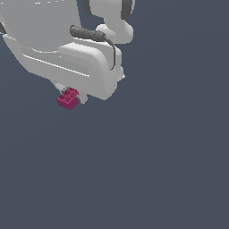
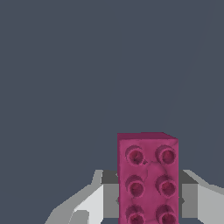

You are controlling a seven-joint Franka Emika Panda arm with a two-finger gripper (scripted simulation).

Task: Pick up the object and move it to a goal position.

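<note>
No text, label, brand, number or sign can be read anywhere in either view (only plain, unmarked surfaces show).

A flat, uniform slate-blue backdrop (image 1: 170, 156) fills the exterior view, with no seams, edges, furniture or windows visible. The wrist view shows the same plain blue-grey field (image 2: 87, 65). Lighting is even and soft throughout, casting no distinct shadows.

The brick (image 1: 68, 99) sits directly under the arm's white body, at its seven o'clock corner in the exterior view. In the wrist view the brick (image 2: 147, 178) stands between the claw's (image 2: 146, 199) two fingers.
</note>
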